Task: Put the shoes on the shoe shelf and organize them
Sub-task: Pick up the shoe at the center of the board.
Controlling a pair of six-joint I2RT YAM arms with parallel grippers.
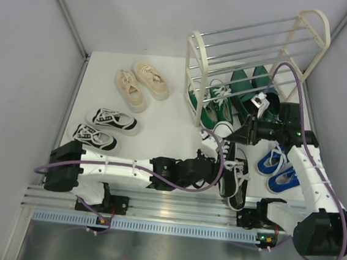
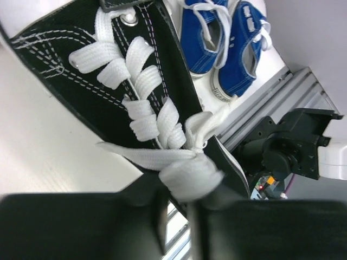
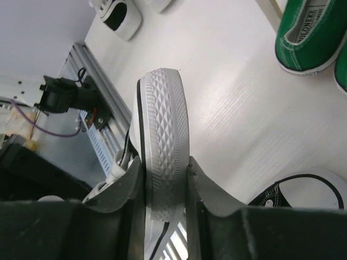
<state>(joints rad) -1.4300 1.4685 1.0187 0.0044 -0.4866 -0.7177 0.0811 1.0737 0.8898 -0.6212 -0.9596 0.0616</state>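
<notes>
Cream-framed shoe shelf (image 1: 196, 64) with silver rods upright at far right, green sneakers (image 1: 214, 106) and dark green loafers (image 1: 247, 82) under its rods, blue sneakers (image 1: 278, 168) and white-laced black sneakers (image 1: 237, 184) in front, cream sneakers (image 1: 142, 85) and striped sneakers (image 1: 104, 128) paired at left

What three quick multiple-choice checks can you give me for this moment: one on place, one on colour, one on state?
1. Where does the blue pair lie?
A. in a closed box
B. on the table beside the right arm
C. on the floor

2. What colour are the laces of the black sneaker at the left tool?
A. white
B. red
C. black

3. How is the right tool?
A. wide open, holding nothing
B. shut on a sneaker's white sole
C. shut on a cloth

Key: 1 B, the overhead view shows it by that arm; 2 A, the left wrist view shows white laces; 3 B, the textured sole is pinched between its fingers.
</notes>
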